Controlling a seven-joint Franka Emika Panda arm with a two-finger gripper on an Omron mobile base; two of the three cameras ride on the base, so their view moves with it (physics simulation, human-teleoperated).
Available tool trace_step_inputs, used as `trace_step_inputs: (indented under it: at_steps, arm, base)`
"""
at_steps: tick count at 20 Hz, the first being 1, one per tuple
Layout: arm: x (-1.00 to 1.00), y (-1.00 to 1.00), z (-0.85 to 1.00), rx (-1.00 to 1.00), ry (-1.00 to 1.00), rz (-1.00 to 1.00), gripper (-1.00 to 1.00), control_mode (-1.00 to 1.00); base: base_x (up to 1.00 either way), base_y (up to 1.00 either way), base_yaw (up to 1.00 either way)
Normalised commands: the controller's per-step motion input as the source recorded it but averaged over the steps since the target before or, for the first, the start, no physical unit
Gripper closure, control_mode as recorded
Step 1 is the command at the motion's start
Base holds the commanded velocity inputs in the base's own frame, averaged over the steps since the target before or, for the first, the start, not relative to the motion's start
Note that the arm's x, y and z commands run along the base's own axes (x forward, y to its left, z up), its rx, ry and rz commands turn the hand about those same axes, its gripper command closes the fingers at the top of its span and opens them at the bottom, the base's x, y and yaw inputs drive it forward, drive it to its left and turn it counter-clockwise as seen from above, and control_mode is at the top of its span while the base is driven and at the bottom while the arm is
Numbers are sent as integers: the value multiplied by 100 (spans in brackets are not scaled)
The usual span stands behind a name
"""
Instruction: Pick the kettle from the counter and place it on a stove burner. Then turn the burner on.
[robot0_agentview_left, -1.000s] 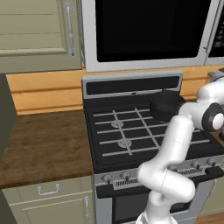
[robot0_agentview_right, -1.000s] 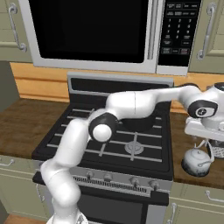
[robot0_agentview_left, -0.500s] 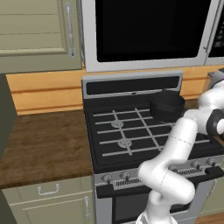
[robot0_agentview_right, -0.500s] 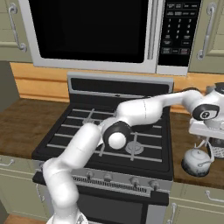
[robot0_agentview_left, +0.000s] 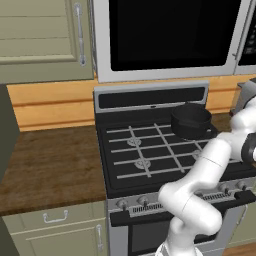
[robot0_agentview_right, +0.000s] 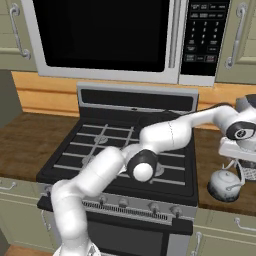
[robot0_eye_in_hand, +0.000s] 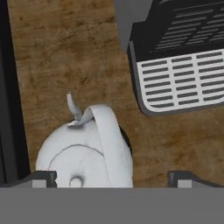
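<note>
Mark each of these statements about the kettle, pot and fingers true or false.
1. The kettle stands on the counter right of the stove. True.
2. The pot sits on the counter. False: it is on the stove's back right grate.
3. The fingers are clamped on the kettle's handle. False: they stand apart, above the kettle, either side of it.
4. The kettle is upright. True.

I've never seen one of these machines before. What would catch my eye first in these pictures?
Probably the white arm stretching across the black stove toward the right counter. There its gripper hangs just above a small mottled kettle on the brown wood, with a slotted black and white appliance beside it. A wide black pot sits on a back burner.
</note>
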Motion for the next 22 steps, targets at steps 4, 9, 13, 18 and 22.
trace_step_inputs:
  at_steps: [4,9,13,18,22]
  arm:
    - [-2,0,-36,0,1,0,-100,-100]
    - [-4,0,-38,0,1,0,-100,-100]
    - [-4,0,-29,0,0,0,-100,-100]
    - [0,0,0,0,0,0,100,-100]
    - [0,3,1,-1,0,0,100,-100]
  base:
    - [0,0,0]
    - [0,0,0]
    - [0,0,0]
    - [0,0,0]
    - [0,0,0]
